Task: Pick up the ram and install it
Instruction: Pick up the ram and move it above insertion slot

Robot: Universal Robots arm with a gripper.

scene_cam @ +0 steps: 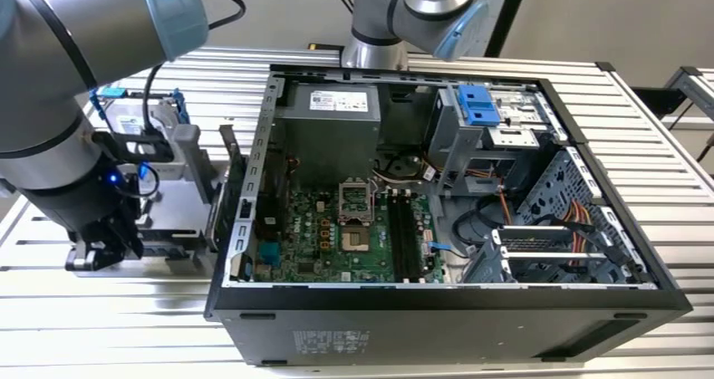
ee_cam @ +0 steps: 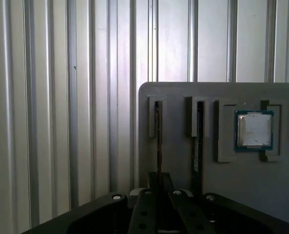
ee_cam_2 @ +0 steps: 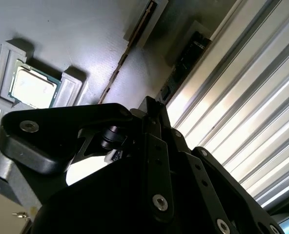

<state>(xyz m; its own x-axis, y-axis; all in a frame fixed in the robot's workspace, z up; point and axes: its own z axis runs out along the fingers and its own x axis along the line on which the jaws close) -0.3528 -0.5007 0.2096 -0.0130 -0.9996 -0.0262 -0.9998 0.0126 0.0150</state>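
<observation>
First wrist view: end effector (ee_cam: 159, 181) meets the upright ram (ee_cam: 157, 139) in a grey tray (ee_cam: 178, 97); I cannot tell its grip.

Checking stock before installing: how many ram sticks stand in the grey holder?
2. One ram stick stands in the grey holder's slot beside the processor chip; the other ram stick in the next slot over. Others may be hidden.

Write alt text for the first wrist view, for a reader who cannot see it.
The black hand lines up with one ram stick standing in a grey holder, beside a second stick and a silver processor chip.
</observation>
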